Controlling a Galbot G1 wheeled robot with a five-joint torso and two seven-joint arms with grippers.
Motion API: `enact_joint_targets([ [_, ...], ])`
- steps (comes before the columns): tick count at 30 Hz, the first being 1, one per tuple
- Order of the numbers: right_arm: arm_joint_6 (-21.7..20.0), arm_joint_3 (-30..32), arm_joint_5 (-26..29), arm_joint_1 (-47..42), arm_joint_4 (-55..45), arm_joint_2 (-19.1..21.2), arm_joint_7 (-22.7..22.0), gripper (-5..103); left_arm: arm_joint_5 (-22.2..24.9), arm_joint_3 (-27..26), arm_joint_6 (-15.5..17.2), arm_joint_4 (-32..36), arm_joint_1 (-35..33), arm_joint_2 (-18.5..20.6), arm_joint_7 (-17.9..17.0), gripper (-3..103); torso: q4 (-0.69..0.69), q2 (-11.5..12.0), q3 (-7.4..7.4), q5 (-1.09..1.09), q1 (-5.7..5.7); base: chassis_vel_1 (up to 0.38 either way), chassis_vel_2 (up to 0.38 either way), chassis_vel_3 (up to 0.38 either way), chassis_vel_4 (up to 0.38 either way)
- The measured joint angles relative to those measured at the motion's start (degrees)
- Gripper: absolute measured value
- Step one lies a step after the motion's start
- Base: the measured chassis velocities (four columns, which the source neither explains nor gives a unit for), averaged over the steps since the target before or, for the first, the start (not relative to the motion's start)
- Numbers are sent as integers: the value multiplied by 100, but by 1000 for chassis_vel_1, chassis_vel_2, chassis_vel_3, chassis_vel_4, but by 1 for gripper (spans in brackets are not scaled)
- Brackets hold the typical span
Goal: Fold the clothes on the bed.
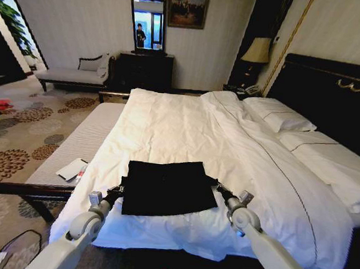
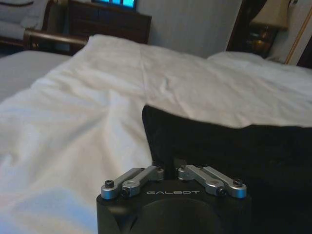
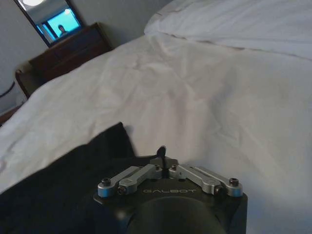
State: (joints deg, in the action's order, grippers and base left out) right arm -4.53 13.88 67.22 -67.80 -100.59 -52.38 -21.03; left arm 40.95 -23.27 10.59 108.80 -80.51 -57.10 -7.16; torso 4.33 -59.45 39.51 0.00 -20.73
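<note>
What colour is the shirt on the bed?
Black; the T-shirt shows best in the head view.

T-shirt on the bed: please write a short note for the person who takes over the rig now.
Left hand: shut on the T-shirt's left edge.
Right hand: shut on its right edge.
T-shirt: lies flat as a dark, roughly rectangular shape on the white duvet near the foot of the bed; no lettering shows.
Done: apparently partly folded.
Left: release, then probably another fold.

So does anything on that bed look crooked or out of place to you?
Mostly tidy. The black T-shirt lies folded into a rough rectangle near the foot of the bed, slightly skewed, its far edge uneven. The left claw and right claw sit at its two sides.
</note>
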Motion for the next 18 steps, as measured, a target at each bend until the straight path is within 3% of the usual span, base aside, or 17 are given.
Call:
enact_joint_targets([
  [1, 0, 61, -1, -67, -118, -6, -6, 8, -13, -83, -9, 107, -80, -5, 16, 15, 0, 0, 0, 0, 0, 0, 0, 0, 0],
  [3, 2, 125, 1, -129, -224, -9, -16, 8, -22, -170, -23, 233, -165, -8, 51, 15, 0, 0, 0, 0, 0, 0, 0, 0, 0],
  [7, 27, 522, 200, -392, -739, 12, -119, 29, 195, -660, -77, 874, -398, -6, 204, 37, -1, 0, 0, 0, 1, 0, 0, 0, 0],
  [8, 29, 623, 278, -421, -843, 23, -161, 35, 327, -783, -63, 1013, -378, 2, 206, 37, 0, 0, -1, 0, 1, 0, 0, 0, 0],
  [10, 30, 694, 330, -425, -907, 26, -198, 35, 495, -889, -18, 1107, -310, 15, 200, 42, 0, -1, 0, 0, 1, 0, 0, 0, 0],
  [13, 23, 899, 559, -273, -980, 8, -371, 50, 1013, -1038, 167, 1053, 172, 62, 3, 58, 0, -1, -1, 1, 1, 0, 0, 0, 0],
  [14, 19, 947, 605, -174, -953, -12, -432, 56, 1190, -1024, 246, 919, 423, 69, -78, 58, 0, -1, -1, 0, 1, 0, 0, 0, 0],
  [15, 19, 947, 605, -174, -953, -12, -432, 56, 1190, -1024, 246, 919, 423, 69, -78, 58, 0, -1, -1, 0, 1, 0, 0, 0, 0],
  [16, 14, 985, 641, -45, -881, -38, -525, 61, 1489, -921, 394, 703, 793, 65, -188, 69, 0, -1, 0, 0, 1, 0, 0, 0, 0],
  [18, 9, 983, 653, 32, -817, -54, -585, 67, 1739, -811, 537, 461, 1099, 31, -294, 75, 0, 0, 0, 0, 0, 0, 0, 0, 0],
])
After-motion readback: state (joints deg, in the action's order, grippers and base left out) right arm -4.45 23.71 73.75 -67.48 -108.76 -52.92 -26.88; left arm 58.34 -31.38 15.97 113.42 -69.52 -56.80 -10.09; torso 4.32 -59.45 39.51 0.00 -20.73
